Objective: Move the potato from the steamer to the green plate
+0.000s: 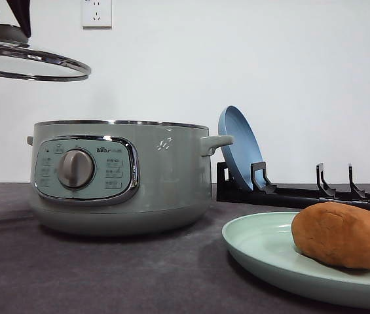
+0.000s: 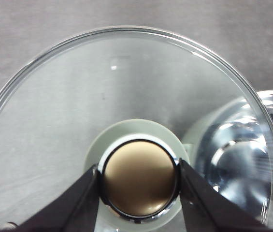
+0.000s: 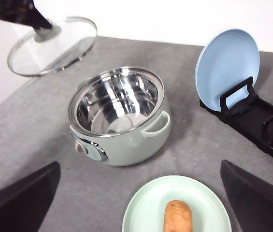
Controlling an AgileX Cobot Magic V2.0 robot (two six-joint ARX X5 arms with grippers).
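Orange-brown oval potato lies on our pale mint-green plate; behind, the sage-green steamer stands empty. Our right pincer hovers spread wide, holding nothing. Our left pincer clamps the glass lid aloft; loosening could drop it.

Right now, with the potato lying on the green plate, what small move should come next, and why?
Probably bring the glass lid back over the steamer and lower it. The potato already rests on the green plate, the pot looks empty, and the left gripper holds the lid by its knob, up and off to the side. The right gripper is open above the plate.
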